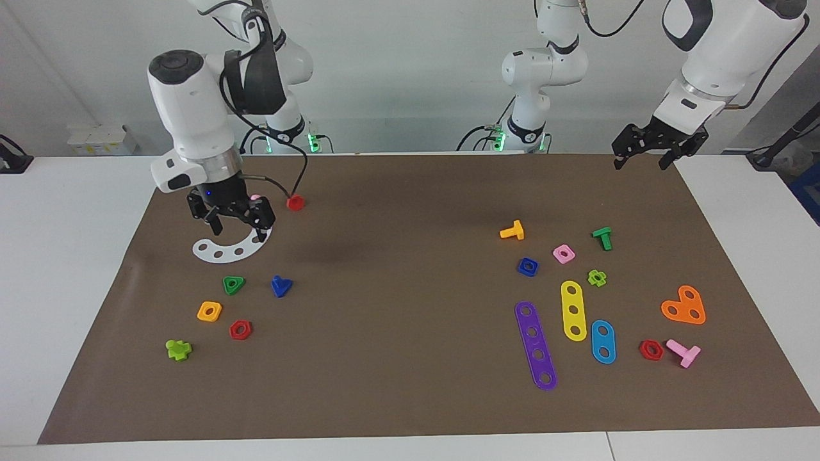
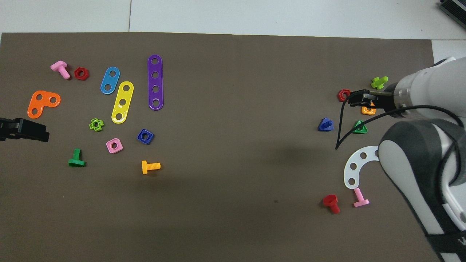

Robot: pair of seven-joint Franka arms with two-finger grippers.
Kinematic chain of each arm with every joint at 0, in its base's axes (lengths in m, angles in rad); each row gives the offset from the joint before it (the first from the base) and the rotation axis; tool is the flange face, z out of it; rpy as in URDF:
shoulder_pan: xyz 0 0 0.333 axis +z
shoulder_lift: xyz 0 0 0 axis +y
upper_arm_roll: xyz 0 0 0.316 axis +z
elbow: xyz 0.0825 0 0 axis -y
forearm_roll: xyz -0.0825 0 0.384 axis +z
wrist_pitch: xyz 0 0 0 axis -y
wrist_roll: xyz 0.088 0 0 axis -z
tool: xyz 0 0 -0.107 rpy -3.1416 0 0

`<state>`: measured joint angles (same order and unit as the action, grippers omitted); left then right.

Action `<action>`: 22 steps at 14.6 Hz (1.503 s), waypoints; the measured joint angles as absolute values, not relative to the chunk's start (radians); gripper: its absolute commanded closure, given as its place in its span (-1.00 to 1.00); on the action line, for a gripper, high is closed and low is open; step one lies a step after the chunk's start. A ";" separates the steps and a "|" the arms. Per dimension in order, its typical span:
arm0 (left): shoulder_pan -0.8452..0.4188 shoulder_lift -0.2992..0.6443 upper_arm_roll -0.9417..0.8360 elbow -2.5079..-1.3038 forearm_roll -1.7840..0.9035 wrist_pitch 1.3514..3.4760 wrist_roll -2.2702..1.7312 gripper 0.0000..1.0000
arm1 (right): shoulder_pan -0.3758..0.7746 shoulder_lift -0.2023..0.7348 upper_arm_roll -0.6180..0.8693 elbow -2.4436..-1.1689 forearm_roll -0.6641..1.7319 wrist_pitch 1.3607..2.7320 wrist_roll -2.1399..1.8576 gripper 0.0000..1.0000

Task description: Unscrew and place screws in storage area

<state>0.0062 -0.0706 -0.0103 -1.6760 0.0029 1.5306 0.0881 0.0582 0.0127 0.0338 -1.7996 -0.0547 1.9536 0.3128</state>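
Observation:
The dark-blue screw (image 1: pixel 280 285) with a triangular head lies loose on the brown mat at the right arm's end, beside a green triangular nut (image 1: pixel 234 285); it also shows in the overhead view (image 2: pixel 325 124). My right gripper (image 1: pixel 238 225) is open and empty, raised over the mat, apart from the screw. In the overhead view the right gripper (image 2: pixel 358 99) covers part of an orange nut (image 2: pixel 368 110). My left gripper (image 1: pixel 647 157) is open and empty, raised over the mat's edge at the left arm's end, where it waits.
A red bolt (image 1: pixel 295 203) and a pink bolt (image 2: pixel 360 199) lie near the curved plate. Orange and red nuts and a lime bolt lie by the screw. At the left arm's end lie the blue square nut (image 1: pixel 527 267), flat strips (image 1: pixel 535 344), an orange heart plate (image 1: pixel 684 306) and other bolts.

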 measured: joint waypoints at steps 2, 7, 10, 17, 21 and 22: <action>0.005 -0.071 -0.010 -1.674 0.003 1.532 0.088 -1.00 | 0.055 0.001 0.031 -1.724 -0.052 1.843 0.299 -1.00; 0.003 -0.071 -0.011 -1.673 0.003 1.564 0.088 -1.00 | 0.055 0.000 0.031 -1.584 -0.050 1.636 0.237 -1.00; 0.003 -0.071 -0.011 -1.673 0.003 1.572 0.088 -1.00 | 0.055 0.001 0.031 -1.569 -0.050 1.607 0.215 -1.00; 0.003 -0.070 -0.011 -1.675 0.003 1.598 0.088 -1.00 | 0.054 0.001 0.030 -1.568 -0.050 1.604 0.158 -1.00; 0.003 -0.070 -0.011 -1.675 0.003 1.610 0.088 -1.00 | 0.055 -0.004 0.028 -1.567 -0.050 1.561 0.148 -1.00; 0.003 -0.070 -0.011 -1.675 0.003 1.610 0.088 -1.00 | 0.055 -0.005 0.028 -1.567 -0.050 1.560 0.148 -1.00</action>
